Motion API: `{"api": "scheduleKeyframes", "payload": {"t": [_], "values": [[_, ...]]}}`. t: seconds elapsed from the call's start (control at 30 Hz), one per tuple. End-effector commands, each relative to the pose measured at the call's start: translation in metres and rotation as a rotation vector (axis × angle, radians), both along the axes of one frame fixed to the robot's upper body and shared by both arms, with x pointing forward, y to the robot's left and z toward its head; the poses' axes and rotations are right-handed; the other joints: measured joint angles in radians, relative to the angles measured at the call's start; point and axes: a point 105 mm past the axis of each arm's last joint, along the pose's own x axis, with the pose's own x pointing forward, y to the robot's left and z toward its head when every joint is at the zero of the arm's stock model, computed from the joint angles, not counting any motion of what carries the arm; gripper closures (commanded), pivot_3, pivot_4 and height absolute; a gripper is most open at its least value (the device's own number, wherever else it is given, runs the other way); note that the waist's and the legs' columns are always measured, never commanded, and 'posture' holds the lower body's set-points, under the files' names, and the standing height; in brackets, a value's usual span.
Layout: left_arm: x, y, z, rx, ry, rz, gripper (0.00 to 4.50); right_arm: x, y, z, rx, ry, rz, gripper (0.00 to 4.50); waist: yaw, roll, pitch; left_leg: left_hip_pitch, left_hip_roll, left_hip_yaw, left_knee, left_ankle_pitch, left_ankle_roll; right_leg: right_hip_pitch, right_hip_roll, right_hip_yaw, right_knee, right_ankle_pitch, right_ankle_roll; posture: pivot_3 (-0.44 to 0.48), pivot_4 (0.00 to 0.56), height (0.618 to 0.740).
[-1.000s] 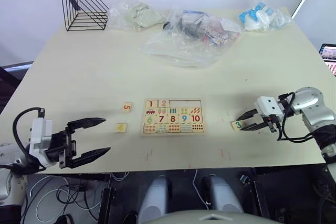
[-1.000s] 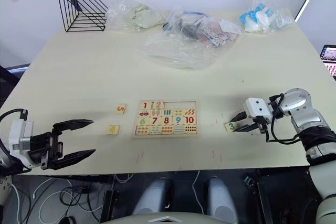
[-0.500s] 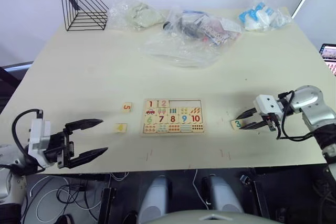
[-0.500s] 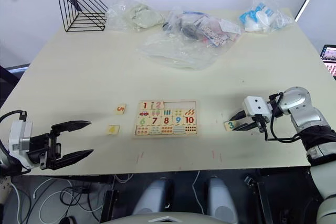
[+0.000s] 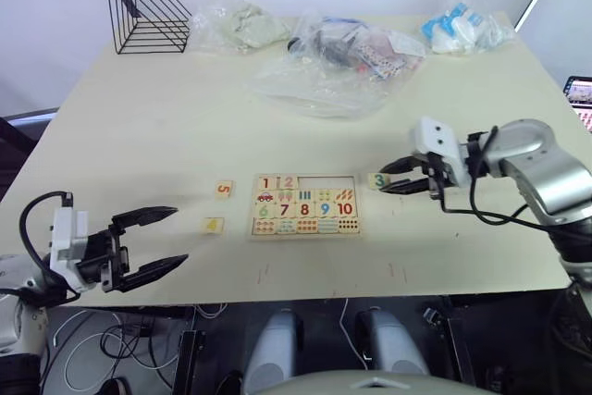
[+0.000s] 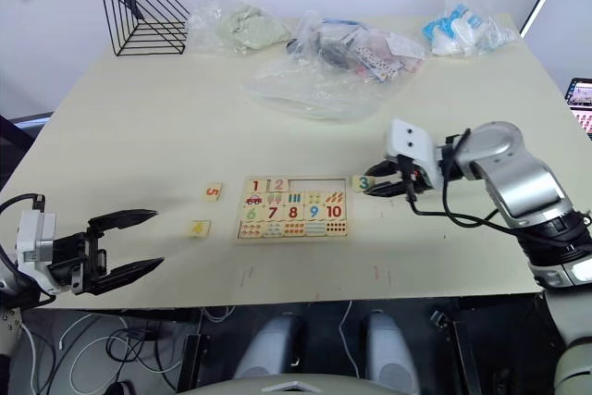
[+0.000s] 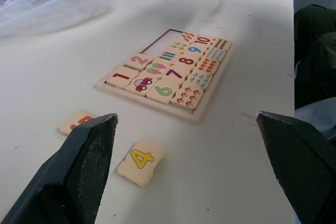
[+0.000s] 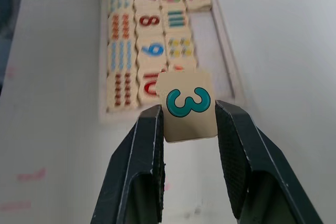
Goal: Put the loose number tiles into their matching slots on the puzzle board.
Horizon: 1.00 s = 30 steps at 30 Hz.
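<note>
The puzzle board (image 5: 305, 234) lies flat at the table's middle front. Tiles 1 and 2 sit in its top row, and the slots (image 5: 326, 181) to their right are bare wood. My right gripper (image 5: 387, 184) is shut on the 3 tile (image 8: 187, 106), holding it just off the board's right end beside that top row. Two loose tiles lie left of the board: the 5 tile (image 5: 223, 189) and the 4 tile (image 5: 214, 225). My left gripper (image 5: 157, 240) hangs open and holds nothing, near the front left edge, well short of those tiles.
A black wire rack (image 5: 146, 11) stands at the back left. Several clear plastic bags (image 5: 333, 62) with contents lie along the back of the table. Bare tabletop lies between them and the board. The table's front edge runs just below the board.
My right gripper has carried the 3 tile from the table's right side leftward, up to the board's right end. The left gripper has barely moved.
</note>
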Motion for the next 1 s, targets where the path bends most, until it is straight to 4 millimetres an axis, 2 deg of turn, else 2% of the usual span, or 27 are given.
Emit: {"api": "scheduleKeyframes", "payload": {"t": [0.03,0.17,0.37,0.63,0.77,1.0], "values": [[0.000,0.004,0.002,0.004,-0.028,0.012,0.00,0.007,0.014,0.007,-0.068,-0.038,-0.037,3.63,0.000,0.000,0.000,0.000,0.000,0.000,0.000,0.000,0.000,0.000,0.000,0.000,0.000,0.000,0.000,0.000,0.150,0.740],[0.000,0.005,0.001,-0.003,-0.033,0.029,0.00,0.021,0.029,0.006,-0.144,-0.042,-0.097,3.63,-0.002,0.000,0.000,0.000,0.000,0.000,0.000,0.000,0.000,-0.001,0.000,0.000,0.000,0.000,0.000,0.000,0.150,0.740],[0.000,0.006,-0.004,-0.001,-0.037,0.047,0.00,0.029,0.059,0.012,-0.154,-0.035,-0.099,3.63,-0.007,0.000,0.000,-0.002,0.000,0.000,0.000,0.000,0.000,-0.003,0.000,0.000,0.001,0.000,0.000,0.000,0.150,0.740],[0.005,0.007,-0.003,-0.023,-0.031,0.092,0.00,0.033,0.097,0.009,-0.218,0.021,-0.114,3.63,-0.022,0.000,0.000,-0.002,0.000,-0.001,-0.001,0.000,0.000,-0.003,0.000,0.000,0.001,0.000,0.000,0.000,0.150,0.740],[0.008,0.008,-0.002,-0.020,-0.035,0.103,0.00,0.038,0.110,0.004,-0.235,0.049,-0.143,3.63,-0.025,0.000,0.000,-0.002,0.000,-0.001,-0.001,0.000,0.000,-0.004,0.000,0.000,0.001,0.000,0.000,0.000,0.150,0.740],[0.010,0.009,0.000,-0.012,-0.034,0.101,0.00,0.041,0.122,-0.005,-0.255,0.060,-0.143,3.63,-0.025,0.000,0.000,-0.002,-0.001,-0.001,-0.001,0.000,0.000,-0.004,-0.001,0.000,0.001,0.000,0.000,0.000,0.150,0.740]]}}
